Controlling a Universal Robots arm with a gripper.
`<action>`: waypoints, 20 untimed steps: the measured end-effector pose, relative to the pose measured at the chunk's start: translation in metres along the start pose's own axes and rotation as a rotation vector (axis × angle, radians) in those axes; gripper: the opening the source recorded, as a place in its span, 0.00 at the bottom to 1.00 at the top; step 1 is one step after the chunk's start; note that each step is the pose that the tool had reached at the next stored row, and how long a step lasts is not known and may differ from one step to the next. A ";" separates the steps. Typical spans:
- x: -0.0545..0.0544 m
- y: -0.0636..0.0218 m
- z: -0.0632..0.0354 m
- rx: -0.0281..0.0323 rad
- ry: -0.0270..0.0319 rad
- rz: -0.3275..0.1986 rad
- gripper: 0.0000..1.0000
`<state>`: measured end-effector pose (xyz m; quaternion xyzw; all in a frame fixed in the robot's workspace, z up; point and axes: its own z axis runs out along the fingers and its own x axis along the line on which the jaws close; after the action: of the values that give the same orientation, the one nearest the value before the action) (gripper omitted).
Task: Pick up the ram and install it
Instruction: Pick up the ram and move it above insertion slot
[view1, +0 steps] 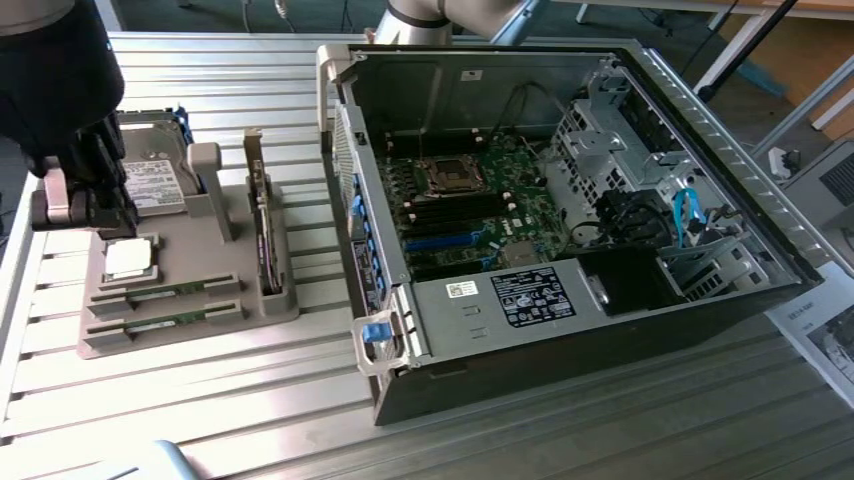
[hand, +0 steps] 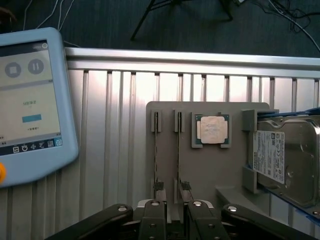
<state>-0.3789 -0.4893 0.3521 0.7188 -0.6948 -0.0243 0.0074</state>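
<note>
Exterior view: gripper (view1: 80, 205) hangs over the far end of the gray holder tray (view1: 227, 305), at the exterior view's left of the open computer case (view1: 561, 200). The ram (view1: 167, 293) sits in its tray slot by the processor chip (view1: 130, 258), with the second ram stick (view1: 160, 322) one slot over. Wrist view: gripper (hand: 175, 220) jaws spread, pinching nothing; ram (hand: 178, 150) edge-on, in line with the gap.

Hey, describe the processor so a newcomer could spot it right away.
At the exterior view's left of the open case sits a grey tray. On it, the processor lies flat between the hard drive and two ram sticks: the only square, silver piece.
</note>
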 end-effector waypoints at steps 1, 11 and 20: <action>0.001 -0.0001 0.0015 0.0002 -0.0001 0.000 0.24; 0.008 -0.0005 0.0163 0.0001 -0.0001 0.000 0.24; 0.014 -0.0008 0.0278 -0.0001 -0.0001 0.000 0.24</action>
<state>-0.3789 -0.5026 0.3239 0.7188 -0.6948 -0.0244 0.0074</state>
